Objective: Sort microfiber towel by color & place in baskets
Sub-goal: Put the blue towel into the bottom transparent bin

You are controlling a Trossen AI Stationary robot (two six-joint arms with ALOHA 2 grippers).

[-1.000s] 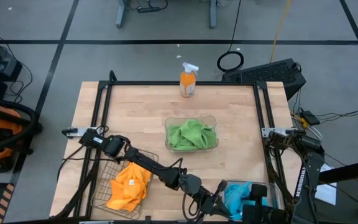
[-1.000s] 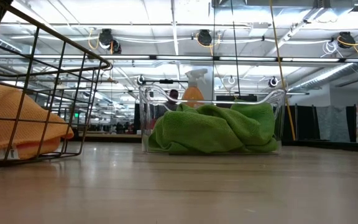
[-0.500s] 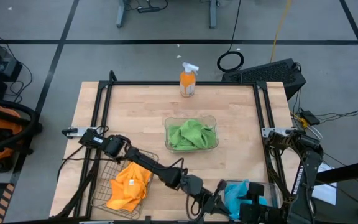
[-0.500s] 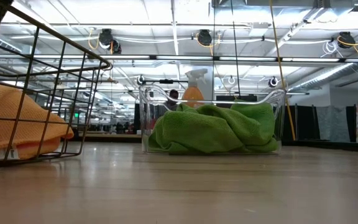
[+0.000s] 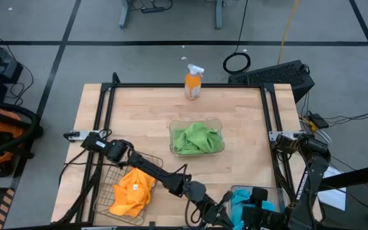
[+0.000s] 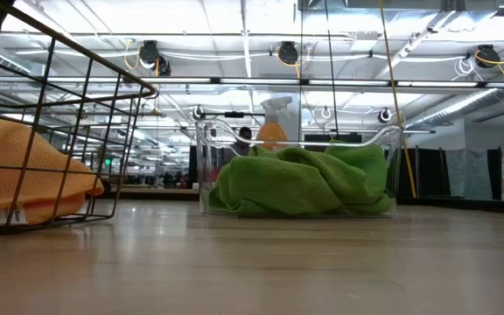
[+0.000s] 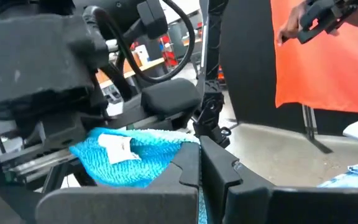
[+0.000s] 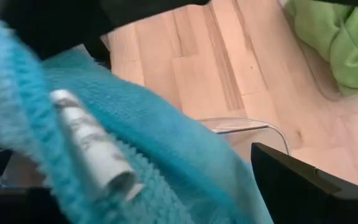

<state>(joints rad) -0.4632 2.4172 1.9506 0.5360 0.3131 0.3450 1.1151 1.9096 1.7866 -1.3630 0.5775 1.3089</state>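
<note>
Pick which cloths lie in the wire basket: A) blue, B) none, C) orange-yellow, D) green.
C: the high view shows orange-yellow cloths inside the wire basket, while the green cloths fill the clear bin at the middle of the table.

Left arm: extended from its base at the table's left edge diagonally toward the near edge, links low over the surface. Left gripper (image 5: 221, 216) sits at the near edge, directly beside the right gripper, fingers (image 7: 199, 163) pressed together with no gap.

Right arm: folded down from its base at the right edge, wrist turned inward toward the left gripper. Right gripper (image 5: 255, 211) is at the near edge, jaws set wide; one dark finger (image 8: 303, 186) shows.
</note>
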